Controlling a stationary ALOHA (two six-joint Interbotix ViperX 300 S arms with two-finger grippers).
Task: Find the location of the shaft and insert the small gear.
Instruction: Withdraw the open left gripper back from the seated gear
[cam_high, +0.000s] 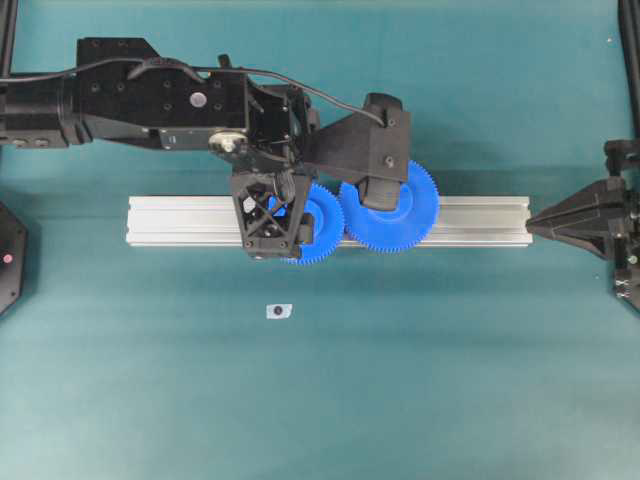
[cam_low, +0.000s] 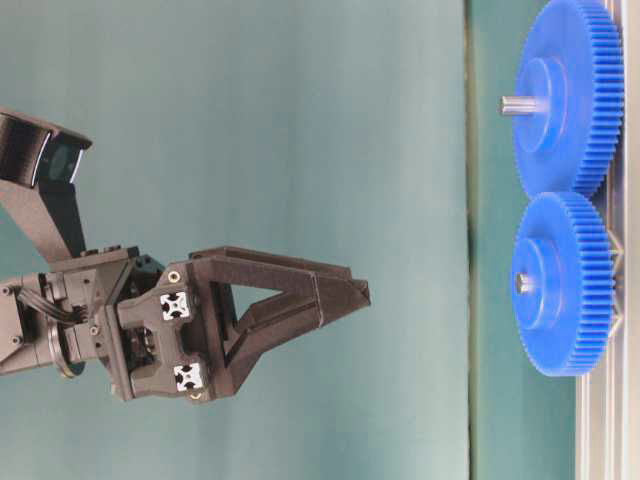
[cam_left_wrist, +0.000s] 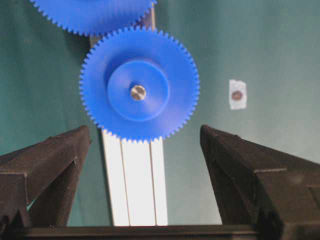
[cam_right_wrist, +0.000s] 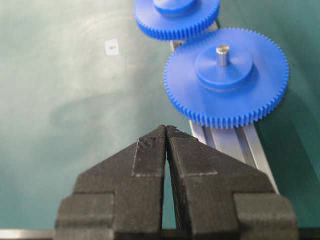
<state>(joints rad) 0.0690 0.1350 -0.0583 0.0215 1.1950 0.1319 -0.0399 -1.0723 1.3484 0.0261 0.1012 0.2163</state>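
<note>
The small gear (cam_left_wrist: 139, 91) sits on the aluminium rail (cam_high: 180, 220) at mid-frame in the overhead view, its teeth meeting the larger gear (cam_right_wrist: 227, 77) beside it — a silvery shaft (cam_left_wrist: 138, 92) tip shows in its hub. The left gripper (cam_left_wrist: 145, 137) hangs over it, jaws wide apart, holding nothing. The right gripper (cam_right_wrist: 166, 132), at the right edge, has its jaws pressed together. A white tag (cam_high: 277, 311) lies on the green counter (cam_high: 450, 380) below the rail.

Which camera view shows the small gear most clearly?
The left wrist view: the small gear faces the camera whole, unobstructed. Overhead, the left claw covers part of it. Table-level shows it from the side; the right wrist view cuts it off at the top edge.
</note>
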